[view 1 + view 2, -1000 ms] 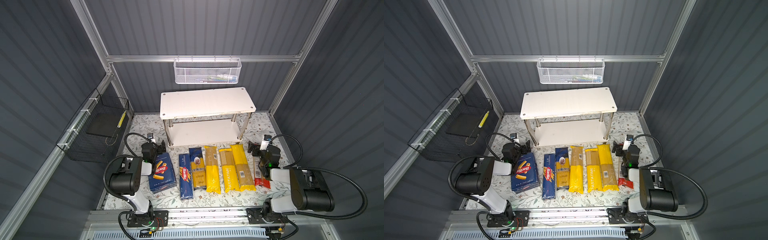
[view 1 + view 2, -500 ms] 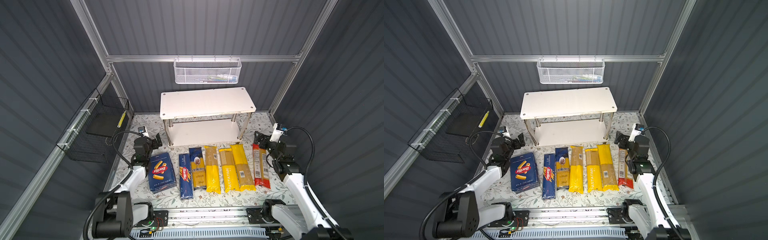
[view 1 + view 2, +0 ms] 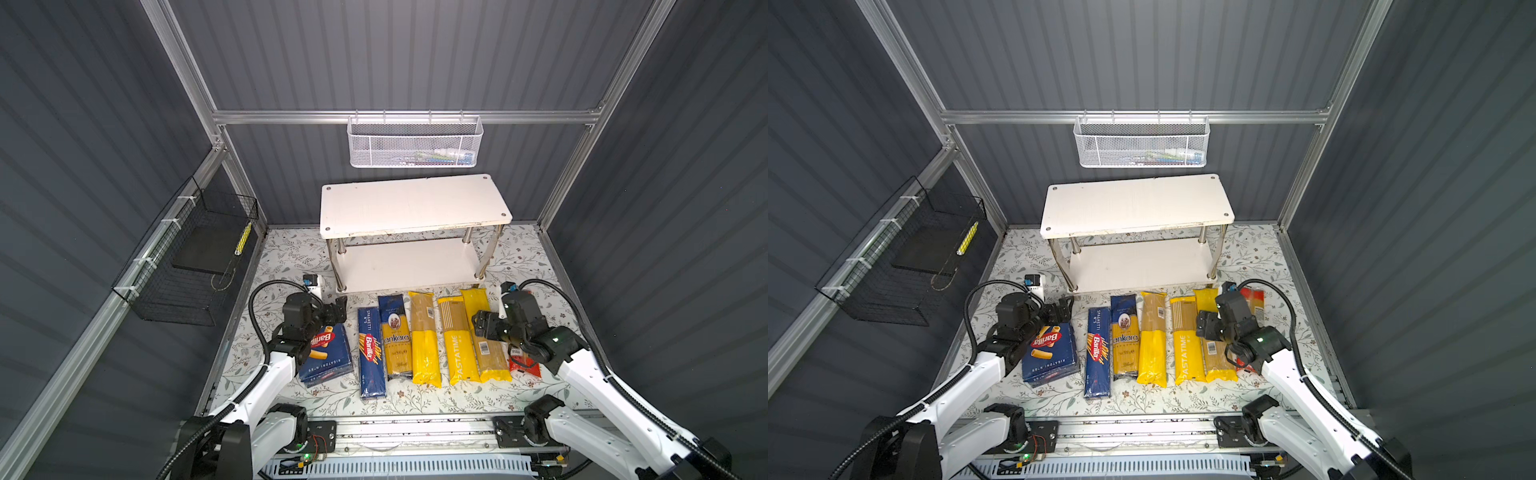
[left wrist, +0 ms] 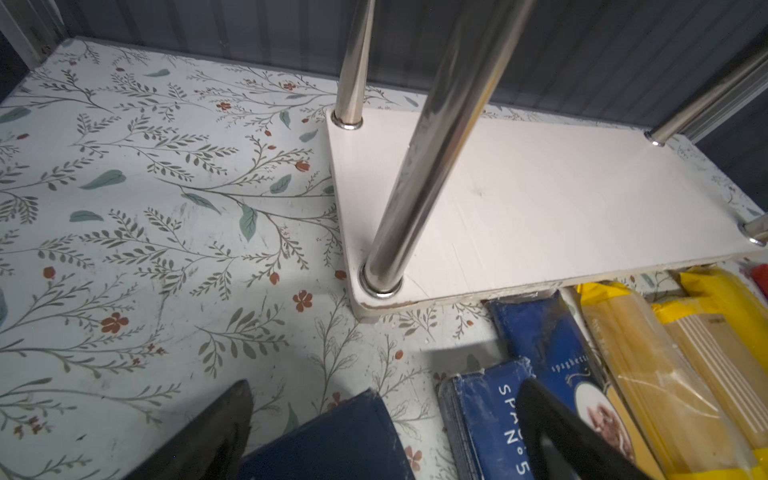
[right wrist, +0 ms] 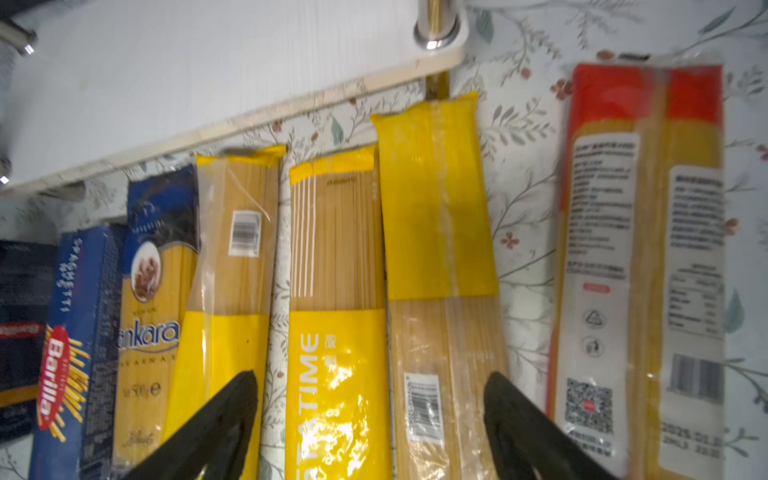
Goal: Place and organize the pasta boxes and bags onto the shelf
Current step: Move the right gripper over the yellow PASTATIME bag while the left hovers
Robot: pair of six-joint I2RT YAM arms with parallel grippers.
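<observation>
Having left the red bag (image 5: 640,257), right tool (image 5: 370,376) gapes wide above the yellow bag right of the PASTATIME bag (image 5: 332,257); left tool (image 4: 386,384) gapes too.

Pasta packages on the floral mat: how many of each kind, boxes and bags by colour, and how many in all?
Barilla boxes: 2
Yellow-and-clear bags: 3
Navy-and-yellow ankara bag: 1
Red-and-clear bag: 1
Total: 7, none on the shelf yet.

Ribbed grey walls (image 3: 415,54), hung with a white mesh basket (image 3: 415,145) and black wire basket (image 3: 183,286), surround a floral floor (image 3: 291,253).
</observation>
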